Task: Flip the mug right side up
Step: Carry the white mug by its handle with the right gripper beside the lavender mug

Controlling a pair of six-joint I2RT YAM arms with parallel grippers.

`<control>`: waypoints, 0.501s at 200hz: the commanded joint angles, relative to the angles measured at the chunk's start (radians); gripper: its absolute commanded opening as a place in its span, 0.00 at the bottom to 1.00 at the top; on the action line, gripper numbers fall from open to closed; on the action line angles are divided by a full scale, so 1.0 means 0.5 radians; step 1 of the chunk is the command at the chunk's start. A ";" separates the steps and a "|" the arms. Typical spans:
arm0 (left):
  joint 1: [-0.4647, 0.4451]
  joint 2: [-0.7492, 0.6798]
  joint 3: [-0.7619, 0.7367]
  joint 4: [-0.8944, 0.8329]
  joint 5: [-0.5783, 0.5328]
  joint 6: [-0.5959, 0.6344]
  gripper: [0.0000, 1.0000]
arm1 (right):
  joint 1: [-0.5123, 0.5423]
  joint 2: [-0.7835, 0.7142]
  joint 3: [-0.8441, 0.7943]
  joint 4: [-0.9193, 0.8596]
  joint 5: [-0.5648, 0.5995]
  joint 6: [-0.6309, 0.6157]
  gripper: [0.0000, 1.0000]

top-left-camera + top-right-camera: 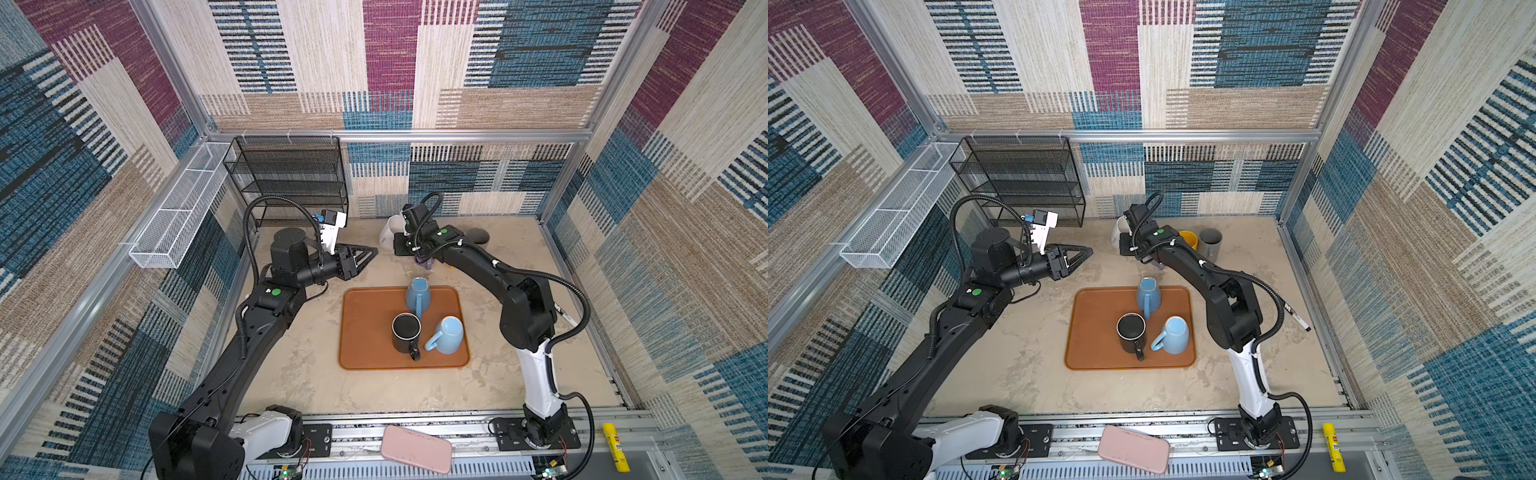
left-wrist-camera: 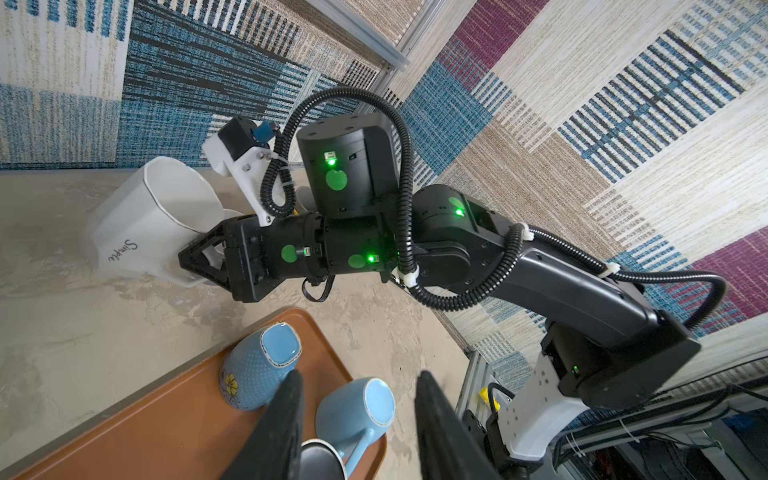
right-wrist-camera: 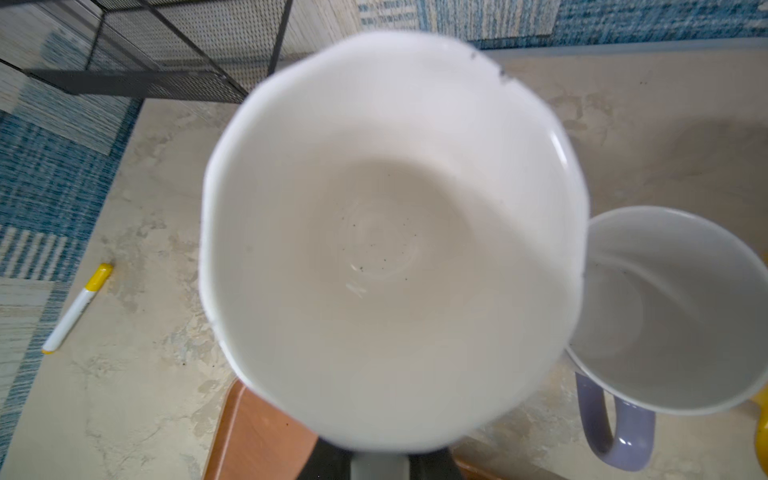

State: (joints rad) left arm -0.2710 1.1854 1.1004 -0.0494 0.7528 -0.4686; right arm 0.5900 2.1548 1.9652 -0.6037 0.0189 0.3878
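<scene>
The orange tray (image 1: 365, 345) sits mid-table. At its 12 o'clock, near the back wall, the white mug (image 1: 390, 232) is tilted, mouth turned toward my right wrist camera, its handle clenched in my right gripper (image 2: 199, 259). My left gripper (image 1: 368, 253) hovers at the tray's 11 o'clock, fingers (image 2: 286, 415) parted, grasping nothing. On the tray a black mug (image 1: 406, 332) stands upright, a pale blue mug (image 1: 449, 336) at its 3 o'clock.
</scene>
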 commanded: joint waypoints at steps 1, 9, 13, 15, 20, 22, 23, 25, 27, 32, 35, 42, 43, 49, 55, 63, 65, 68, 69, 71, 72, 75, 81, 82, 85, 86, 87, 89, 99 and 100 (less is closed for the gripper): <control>-0.001 0.005 -0.007 0.017 -0.015 0.079 0.41 | 0.019 0.055 0.102 -0.013 0.159 -0.038 0.00; -0.001 0.007 -0.012 0.019 -0.012 0.080 0.41 | 0.025 0.083 0.135 -0.052 0.185 -0.032 0.00; -0.001 0.007 -0.011 0.018 -0.014 0.080 0.41 | 0.028 0.101 0.156 -0.073 0.200 -0.030 0.00; -0.001 0.007 -0.011 0.019 -0.014 0.080 0.41 | 0.029 0.107 0.164 -0.083 0.209 -0.029 0.00; -0.001 0.007 -0.010 0.018 -0.014 0.081 0.41 | 0.032 0.128 0.189 -0.111 0.229 -0.029 0.00; -0.001 0.009 -0.012 0.020 -0.012 0.081 0.41 | 0.034 0.135 0.197 -0.120 0.239 -0.027 0.00; -0.001 0.010 -0.013 0.021 -0.012 0.081 0.41 | 0.035 0.139 0.201 -0.124 0.246 -0.024 0.00; -0.001 0.010 -0.015 0.020 -0.012 0.081 0.41 | 0.039 0.147 0.210 -0.136 0.258 -0.024 0.00; -0.001 0.009 -0.014 0.021 -0.012 0.081 0.41 | 0.041 0.152 0.219 -0.145 0.269 -0.022 0.00; -0.001 0.010 -0.013 0.022 -0.012 0.081 0.41 | 0.043 0.170 0.239 -0.168 0.290 -0.018 0.00; -0.001 0.013 -0.013 0.021 -0.012 0.081 0.41 | 0.046 0.179 0.254 -0.179 0.300 -0.016 0.00; -0.001 0.014 -0.013 0.022 -0.012 0.081 0.41 | 0.049 0.203 0.281 -0.210 0.319 -0.015 0.00; -0.001 0.015 -0.013 0.022 -0.012 0.080 0.41 | 0.050 0.203 0.285 -0.213 0.323 -0.013 0.00; 0.000 0.018 -0.015 0.022 -0.012 0.082 0.41 | 0.053 0.222 0.301 -0.232 0.341 -0.011 0.00; 0.001 0.021 -0.013 0.019 -0.012 0.081 0.41 | 0.056 0.231 0.316 -0.245 0.359 -0.010 0.00; 0.001 0.023 -0.013 0.015 -0.012 0.083 0.41 | 0.058 0.247 0.332 -0.261 0.377 -0.008 0.00; -0.001 0.025 -0.013 0.016 -0.012 0.082 0.41 | 0.059 0.249 0.335 -0.264 0.379 -0.008 0.00; -0.001 0.024 -0.013 0.016 -0.012 0.083 0.41 | 0.060 0.254 0.341 -0.272 0.383 -0.008 0.00; -0.001 0.023 -0.013 0.016 -0.012 0.084 0.41 | 0.060 0.255 0.342 -0.273 0.384 -0.008 0.00; 0.001 0.025 -0.015 0.016 -0.012 0.082 0.41 | 0.060 0.257 0.345 -0.276 0.388 -0.007 0.00; 0.000 0.025 -0.014 0.016 -0.012 0.083 0.41 | 0.060 0.259 0.347 -0.278 0.388 -0.008 0.00; -0.001 0.025 -0.015 0.014 -0.012 0.083 0.41 | 0.060 0.263 0.351 -0.283 0.390 -0.007 0.00; -0.001 0.026 -0.015 0.013 -0.014 0.086 0.41 | 0.060 0.273 0.360 -0.295 0.396 -0.004 0.00; -0.001 0.027 -0.016 0.013 -0.015 0.087 0.41 | 0.060 0.275 0.363 -0.295 0.398 -0.005 0.00; -0.001 0.028 -0.015 0.013 -0.014 0.087 0.41 | 0.060 0.278 0.368 -0.303 0.402 -0.005 0.00; -0.001 0.028 -0.016 0.013 -0.014 0.087 0.41 | 0.060 0.279 0.371 -0.306 0.403 -0.004 0.00; -0.001 0.028 -0.016 0.013 -0.014 0.086 0.41 | 0.060 0.283 0.373 -0.308 0.405 -0.002 0.00; 0.000 0.028 -0.016 0.013 -0.015 0.085 0.41 | 0.060 0.287 0.377 -0.313 0.408 -0.001 0.00; -0.001 0.028 -0.016 0.013 -0.012 0.085 0.41 | 0.060 0.306 0.398 -0.336 0.422 0.002 0.00; -0.001 0.028 -0.016 0.013 -0.010 0.084 0.41 | 0.060 0.307 0.400 -0.338 0.421 0.001 0.00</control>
State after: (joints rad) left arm -0.2714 1.1980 1.0939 -0.0502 0.7399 -0.4686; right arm 0.6178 2.2951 2.1353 -0.7860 0.1787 0.3817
